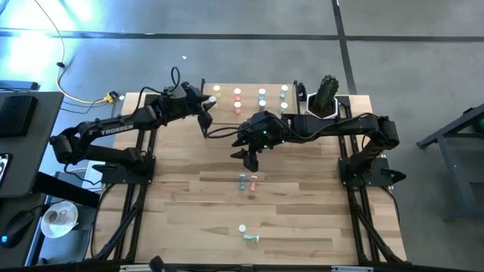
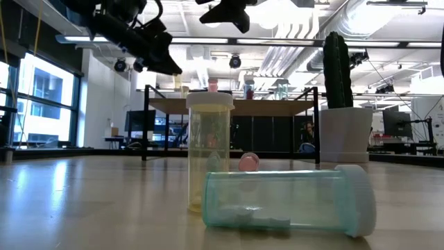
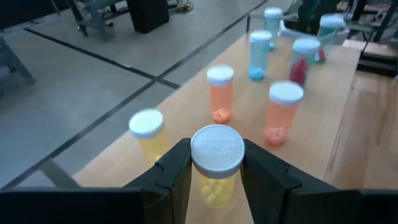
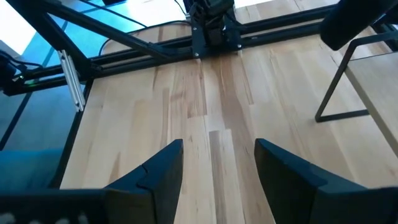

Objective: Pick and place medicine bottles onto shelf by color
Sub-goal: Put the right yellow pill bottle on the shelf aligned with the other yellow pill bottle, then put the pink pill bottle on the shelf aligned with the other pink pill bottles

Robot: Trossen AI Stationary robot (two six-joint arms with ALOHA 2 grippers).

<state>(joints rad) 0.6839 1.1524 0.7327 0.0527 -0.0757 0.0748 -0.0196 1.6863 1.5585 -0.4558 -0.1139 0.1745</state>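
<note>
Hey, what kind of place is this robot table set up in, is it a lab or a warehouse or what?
Probably a robotics lab or an open industrial-style workspace. The low view shows exposed ceiling ducts and monitors at the back, and the high view shows a bare concrete floor around the wooden table.

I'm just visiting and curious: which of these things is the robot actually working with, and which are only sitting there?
Part of the job:
- yellow bottle, clamped in the left gripper
- bottles on the shelf
- bottles on the table
- open right gripper

Just there:
- cactus pot
</note>
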